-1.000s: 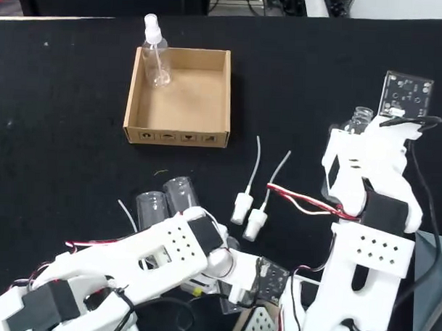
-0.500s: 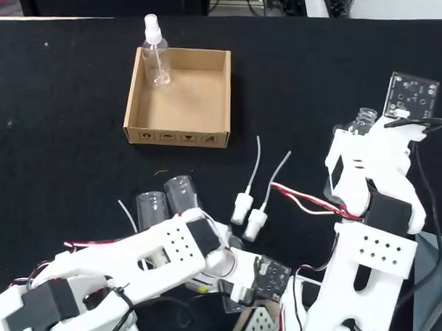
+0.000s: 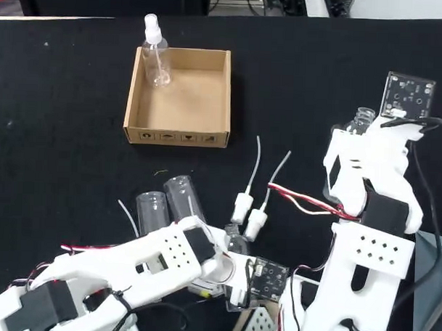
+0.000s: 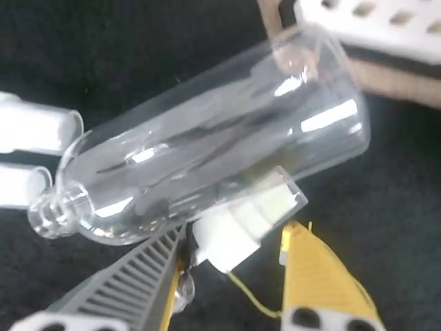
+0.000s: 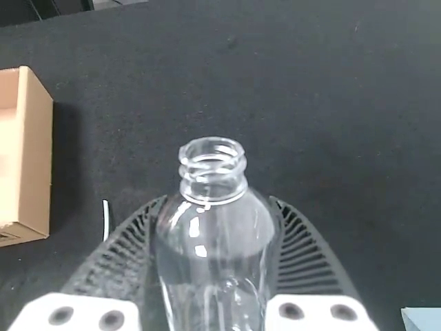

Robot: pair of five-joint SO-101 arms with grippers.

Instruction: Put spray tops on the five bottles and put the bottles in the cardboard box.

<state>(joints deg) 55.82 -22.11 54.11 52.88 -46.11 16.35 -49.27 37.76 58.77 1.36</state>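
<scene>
**High view:** 1 capped bottle point(image 3: 155, 54) stands in the far left corner of the cardboard box point(image 3: 176, 138), so by my count 1 of 5 is done. On the near side of the box, 2 uncapped bottles point(image 3: 165, 201) sit side by side. 2 loose spray tops point(image 3: 248, 214) lie near the box's right front corner, their tubes pointing toward the table's far side. Well to the right of the box, the right gripper point(image 3: 356, 137) holds an open-necked bottle point(image 3: 363, 118) upright. The left arm point(image 3: 152, 261) lies across the table nearer than the uncapped pair.

**Left wrist view:** A fifth bottle point(image 4: 207, 145), clear and capless, lies on its side just beyond the left gripper point(image 4: 231, 248). The jaws are spread to either side of a white spray top point(image 4: 241, 215) that lies against the bottle. I see no firm pinch on it. The 2 loose tops point(image 4: 31, 155) show beside this bottle's neck.

**Right wrist view:** The right gripper point(image 5: 215, 207) is clamped round the body of the upright bottle point(image 5: 212, 165), whose threaded neck is bare. The box's corner point(image 5: 24, 152) lies well off to one side.

**Judgement:** 4 bottles need tops and boxing. The held bottle and the top at the left gripper look like the next pairing.
</scene>
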